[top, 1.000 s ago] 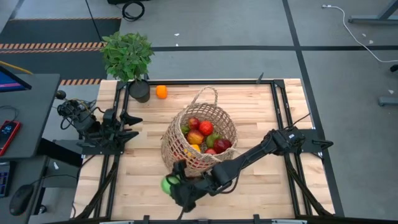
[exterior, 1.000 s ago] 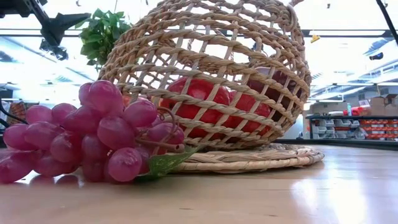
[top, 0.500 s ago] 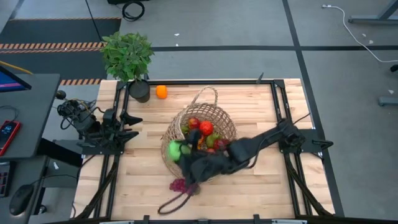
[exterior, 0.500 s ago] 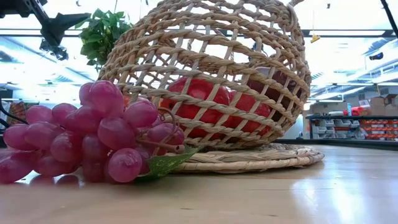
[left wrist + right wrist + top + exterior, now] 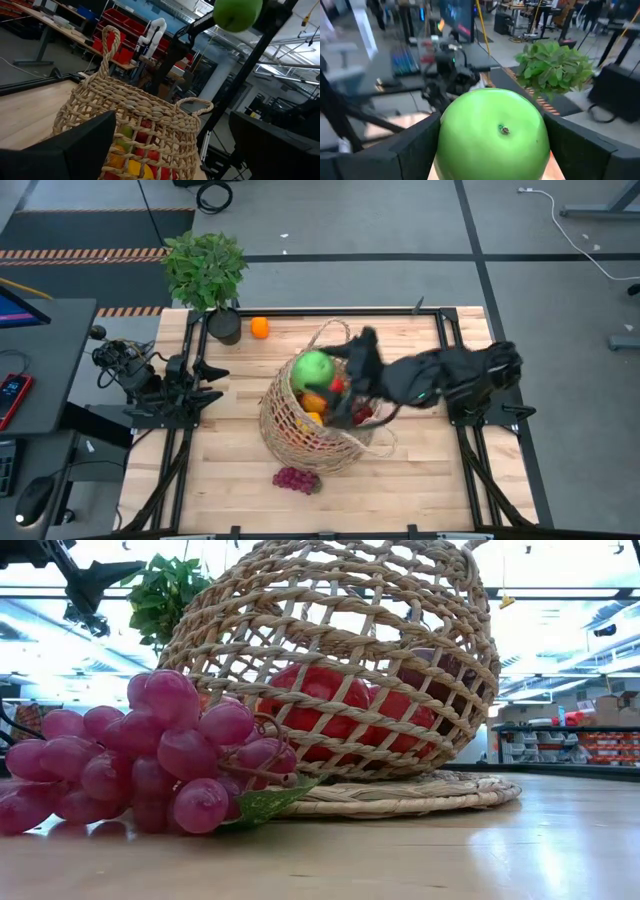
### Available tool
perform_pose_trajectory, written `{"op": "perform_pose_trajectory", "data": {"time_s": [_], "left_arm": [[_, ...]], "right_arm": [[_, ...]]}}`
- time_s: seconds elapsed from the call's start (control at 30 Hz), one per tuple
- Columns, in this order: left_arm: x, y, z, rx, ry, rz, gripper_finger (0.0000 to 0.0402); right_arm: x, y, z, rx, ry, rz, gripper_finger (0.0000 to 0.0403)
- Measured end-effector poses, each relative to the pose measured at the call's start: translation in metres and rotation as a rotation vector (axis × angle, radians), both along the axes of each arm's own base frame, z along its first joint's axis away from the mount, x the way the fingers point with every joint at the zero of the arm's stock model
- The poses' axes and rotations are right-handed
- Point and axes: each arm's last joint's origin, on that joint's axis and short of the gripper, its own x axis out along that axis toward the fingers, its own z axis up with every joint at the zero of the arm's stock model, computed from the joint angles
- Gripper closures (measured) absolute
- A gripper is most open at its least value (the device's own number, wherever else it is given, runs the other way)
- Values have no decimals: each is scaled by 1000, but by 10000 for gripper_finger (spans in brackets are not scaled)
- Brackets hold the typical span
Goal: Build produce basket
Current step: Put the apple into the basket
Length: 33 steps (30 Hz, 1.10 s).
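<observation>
My table (image 5: 230, 455) is a light wooden slab with pale plank seams, edged by a dark metal frame on which my two arm bases are mounted at either side. Resting directly on it I find the wicker basket (image 5: 300, 430) near the centre, standing upright, with a bunch of purple grapes (image 5: 296, 479) lying just beside its near edge. At the far left corner stands a black plant pot (image 5: 224, 326) holding a leafy green plant (image 5: 205, 268), and a single orange (image 5: 260, 328) sits just beside that pot, well apart from the basket.
</observation>
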Motion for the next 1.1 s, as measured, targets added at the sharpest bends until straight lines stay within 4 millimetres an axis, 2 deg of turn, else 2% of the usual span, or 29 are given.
{"op": "perform_pose_trajectory", "data": {"time_s": [0.17, 0.43, 0.8, 1.1], "left_arm": [[0, 0, 0, 0, 0, 0, 5], [0, 0, 0, 0, 0, 0, 5], [0, 0, 0, 0, 0, 0, 5], [0, 0, 0, 0, 0, 0, 5]], "right_arm": [[-31, -17, 28, 173, -123, 13, 56], [-78, -37, 65, 325, -313, 11, 56], [-129, -55, 111, 292, -590, 92, 56], [-161, -66, 141, 248, -851, 187, 56]]}}
